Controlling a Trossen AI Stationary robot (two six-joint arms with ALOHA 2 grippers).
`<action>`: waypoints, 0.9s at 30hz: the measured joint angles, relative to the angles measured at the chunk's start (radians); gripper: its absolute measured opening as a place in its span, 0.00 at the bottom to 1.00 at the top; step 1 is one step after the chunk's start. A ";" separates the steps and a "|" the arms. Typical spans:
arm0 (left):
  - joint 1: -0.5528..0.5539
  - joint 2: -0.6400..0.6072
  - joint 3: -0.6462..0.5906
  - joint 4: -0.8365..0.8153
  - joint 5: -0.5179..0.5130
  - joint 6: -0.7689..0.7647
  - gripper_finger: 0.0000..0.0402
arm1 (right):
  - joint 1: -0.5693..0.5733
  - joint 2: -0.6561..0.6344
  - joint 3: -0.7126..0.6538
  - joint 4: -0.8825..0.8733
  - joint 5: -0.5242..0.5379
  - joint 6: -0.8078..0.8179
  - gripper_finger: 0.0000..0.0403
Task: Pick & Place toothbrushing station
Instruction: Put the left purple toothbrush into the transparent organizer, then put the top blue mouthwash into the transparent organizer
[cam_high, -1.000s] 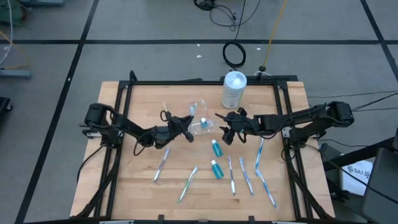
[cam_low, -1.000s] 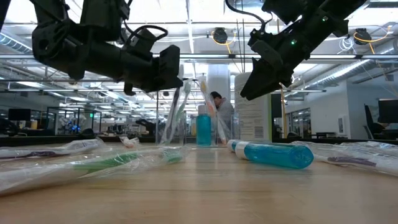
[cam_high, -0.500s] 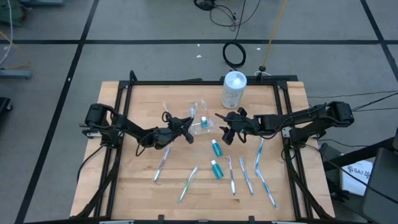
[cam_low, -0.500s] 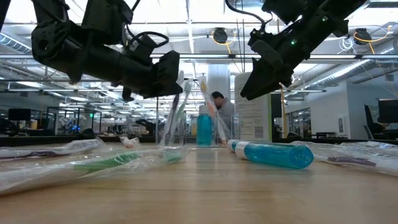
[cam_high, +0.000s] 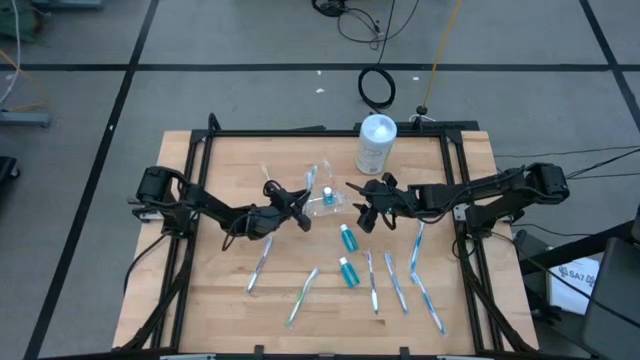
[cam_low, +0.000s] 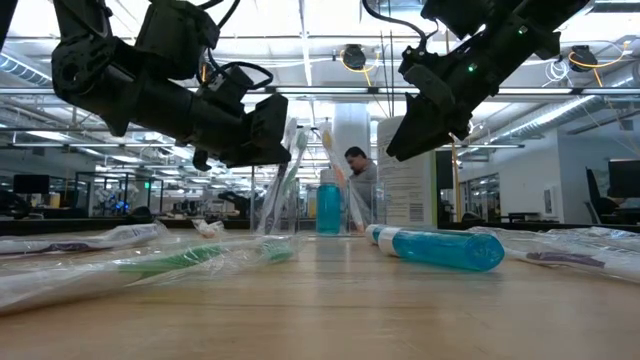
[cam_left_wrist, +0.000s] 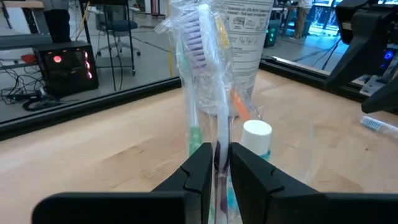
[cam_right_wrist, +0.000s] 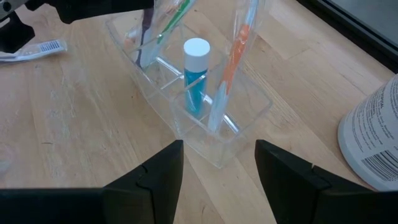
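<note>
A light wooden table sits inside a black frame on a grey floor with dark lines; beyond it the low view shows a large open room with ceiling lights and a person far off. Near the table's middle stands a clear plastic holder divided into compartments. One compartment holds a small blue bottle with a white cap, standing upright; beside it an orange-and-blue toothbrush leans in its wrapper, and a green toothbrush leans in the compartment at the other end. The left gripper sits just beside the holder, its fingers narrowed onto a wrapped purple toothbrush that stands nearly upright, bristle end up, lower end down in the holder. The right gripper hovers on the holder's opposite side with fingers spread wide, holding nothing. A white cylindrical canister stands behind the holder. In front of the holder, two blue tubes and several wrapped toothbrushes lie flat on the wood.
</note>
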 joint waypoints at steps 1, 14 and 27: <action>0.000 0.000 0.000 0.000 0.000 0.000 0.16 | 0.000 0.000 0.000 0.000 0.000 0.000 0.48; -0.002 0.000 0.000 0.000 0.010 -0.002 0.31 | 0.000 0.000 0.000 0.000 0.000 0.000 0.48; -0.020 -0.060 0.001 -0.002 0.025 -0.007 0.51 | 0.000 0.000 0.000 0.000 0.000 0.000 0.48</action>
